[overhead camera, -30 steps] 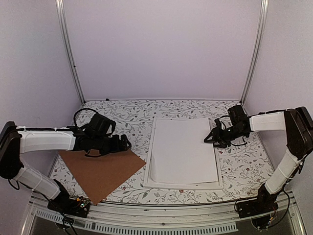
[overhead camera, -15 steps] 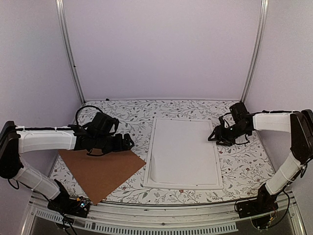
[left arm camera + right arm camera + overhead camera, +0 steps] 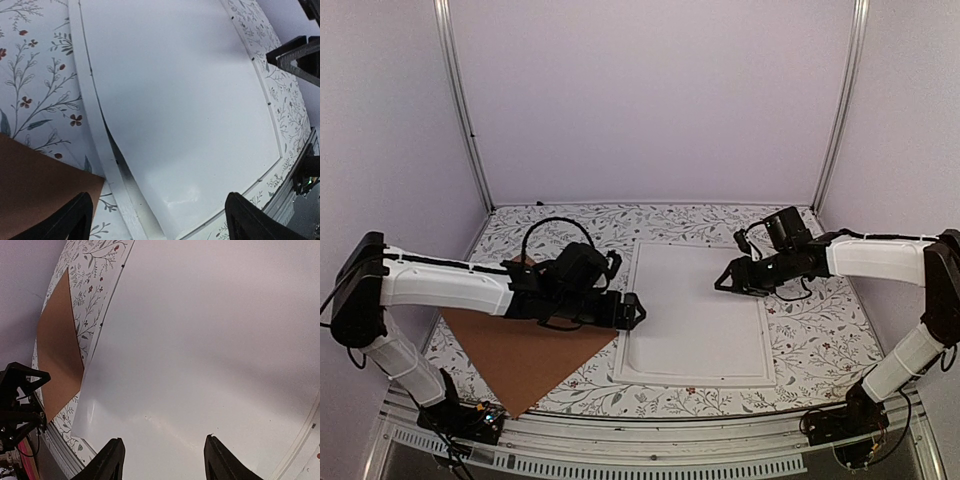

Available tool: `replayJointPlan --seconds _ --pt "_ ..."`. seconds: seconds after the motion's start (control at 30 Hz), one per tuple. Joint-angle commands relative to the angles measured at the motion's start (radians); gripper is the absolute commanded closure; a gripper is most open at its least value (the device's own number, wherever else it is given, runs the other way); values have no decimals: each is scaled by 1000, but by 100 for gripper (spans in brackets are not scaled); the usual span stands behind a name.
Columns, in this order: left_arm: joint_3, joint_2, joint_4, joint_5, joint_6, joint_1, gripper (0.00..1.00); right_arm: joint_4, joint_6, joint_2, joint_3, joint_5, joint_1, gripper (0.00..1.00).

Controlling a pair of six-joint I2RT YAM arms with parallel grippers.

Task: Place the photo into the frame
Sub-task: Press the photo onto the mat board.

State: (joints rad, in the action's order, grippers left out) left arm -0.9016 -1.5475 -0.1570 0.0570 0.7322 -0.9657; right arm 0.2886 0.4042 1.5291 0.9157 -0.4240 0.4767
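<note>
Hovering at the left rim of the frame [image 3: 692, 381], the left hand [image 3: 634, 311] gapes wide, empty, probably to press flat the photo [image 3: 705, 310] lying white-side-up inside, its near corner curling. Over the frame's far right, the right hand [image 3: 723, 284] hangs half-open, empty.

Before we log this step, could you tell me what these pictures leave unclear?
The photo: picture side unseen; every view shows only a white face.
The frame: pane covered by the photo, all views.
The backing board: far edge under the left arm, top view.
</note>
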Motion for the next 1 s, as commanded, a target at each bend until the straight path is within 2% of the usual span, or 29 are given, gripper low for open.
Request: replayJointPlan --seconds 0.0,0.13,0.37,0.97 --pt "-83 -90 28 5 -29 -94 6 -70 19 26 -28 -18 14 42" --pt "-145 -158 27 11 -43 -158 7 -92 24 55 -59 -27 15 43" --pt "-213 -274 -7 -3 -49 -182 8 -108 27 112 -87 -29 14 44" --pt "-178 -330 -24 7 -25 -195 10 -56 -8 155 -89 25 -14 44"
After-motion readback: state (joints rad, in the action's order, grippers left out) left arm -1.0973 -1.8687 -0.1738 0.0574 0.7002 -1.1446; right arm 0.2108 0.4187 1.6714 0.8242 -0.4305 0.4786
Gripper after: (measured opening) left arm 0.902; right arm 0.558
